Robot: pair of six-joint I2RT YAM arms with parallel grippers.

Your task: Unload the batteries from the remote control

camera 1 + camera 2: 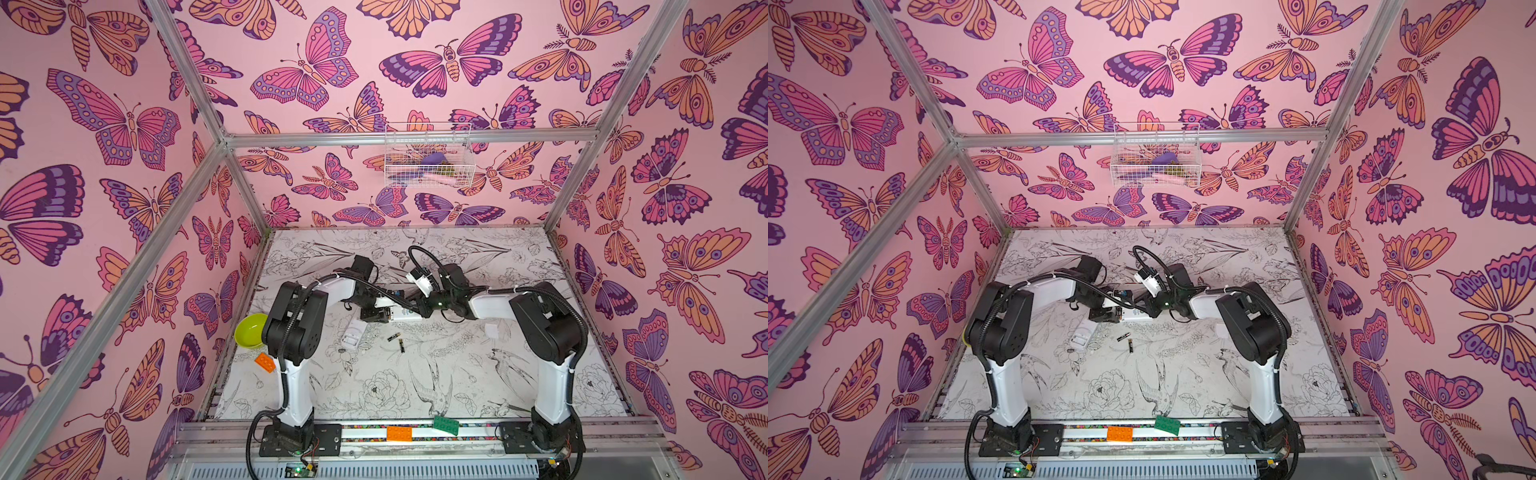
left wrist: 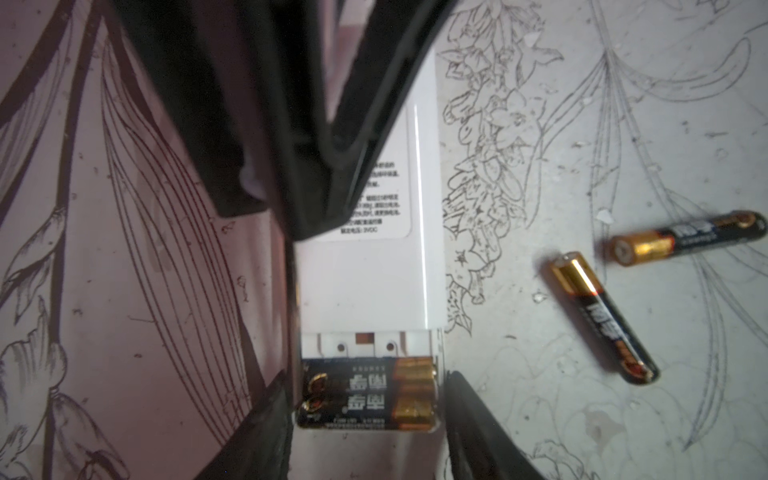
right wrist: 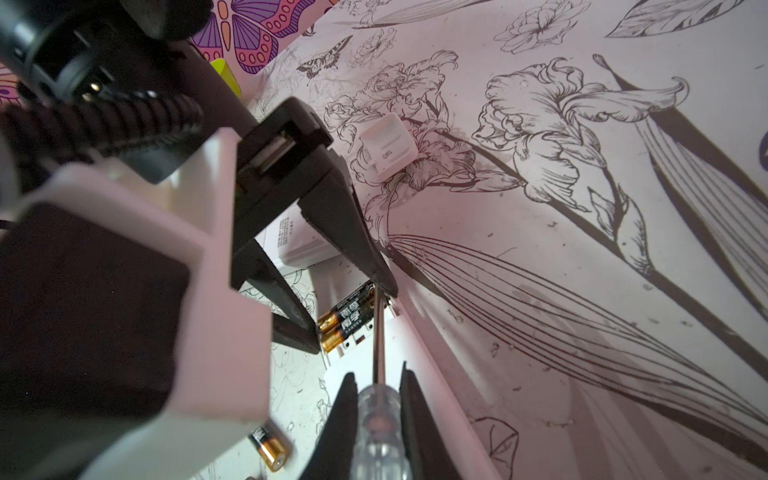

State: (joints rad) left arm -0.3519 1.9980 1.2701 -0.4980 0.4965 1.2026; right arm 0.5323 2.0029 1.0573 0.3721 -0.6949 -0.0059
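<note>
The left gripper [image 2: 368, 386] clamps half-wide across the white plastic remote control [image 2: 374, 282], apparently to steady it on the floral-printed counter [image 2: 540, 415]. The right gripper [image 3: 376, 378], closed tight on a clear-handled screwdriver [image 3: 376, 428], seems set to pry. Two black gold-ended batteries [image 2: 370, 395] sit in the remote's open bay, and two loose batteries [image 2: 602, 320] lie just beside the remote.

The floral table [image 1: 374, 395] bears two loose batteries [image 2: 604, 318], a green bowl [image 1: 250, 330] (half hidden) and perhaps a cover [image 1: 491, 331].

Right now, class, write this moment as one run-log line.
left pincer: gripping remote | right pincer: shut on screwdriver, tip at seated batteries | seated: two | loose batteries: two on table
</note>
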